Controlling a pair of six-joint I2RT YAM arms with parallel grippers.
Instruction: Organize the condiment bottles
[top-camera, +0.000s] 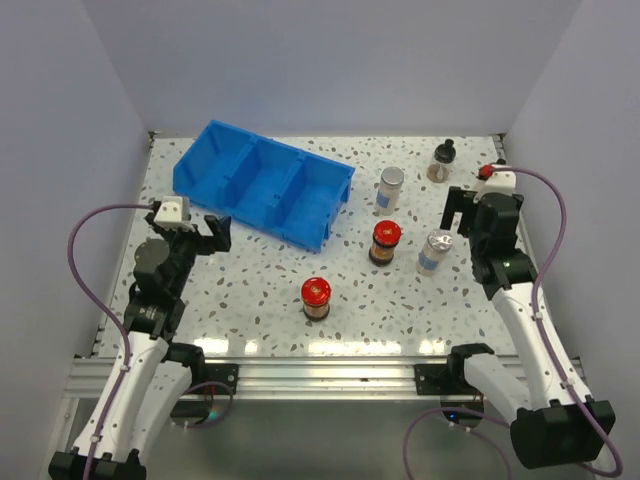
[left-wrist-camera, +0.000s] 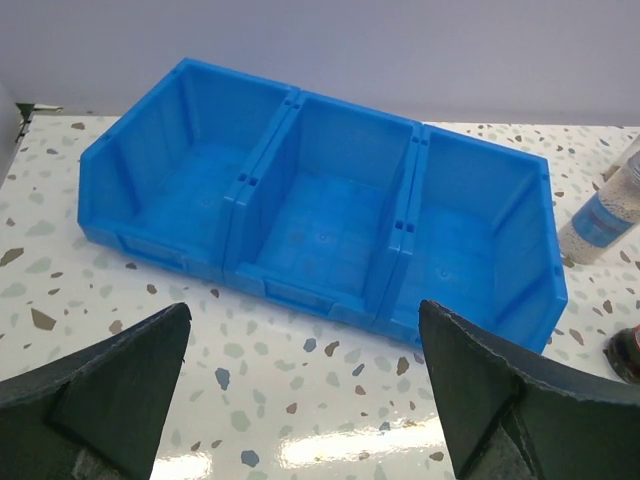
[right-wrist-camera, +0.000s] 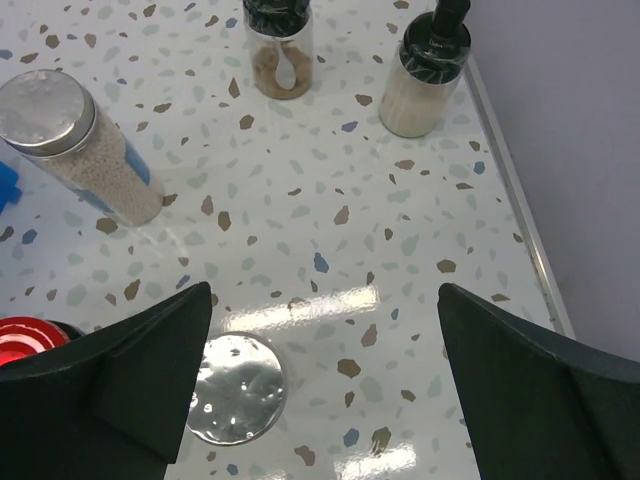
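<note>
Two red-capped jars (top-camera: 385, 243) (top-camera: 316, 297) stand mid-table. Two silver-capped jars (top-camera: 391, 189) (top-camera: 435, 251) stand right of the blue bin (top-camera: 265, 185). One black-capped jar (top-camera: 442, 160) shows at the back right. The right wrist view shows both black-capped jars (right-wrist-camera: 280, 45) (right-wrist-camera: 425, 80), a silver-capped jar (right-wrist-camera: 80, 145) and a silver cap (right-wrist-camera: 235, 388) just below my left finger. My right gripper (right-wrist-camera: 325, 290) (top-camera: 458, 210) is open and empty above bare table. My left gripper (left-wrist-camera: 303, 310) (top-camera: 205, 235) is open and empty in front of the bin (left-wrist-camera: 320, 215).
The bin has three empty compartments and lies slanted at the back left. White walls enclose the table on three sides. A metal rail (top-camera: 320, 375) runs along the near edge. A red cap edge (right-wrist-camera: 25, 340) shows at the left of the right wrist view.
</note>
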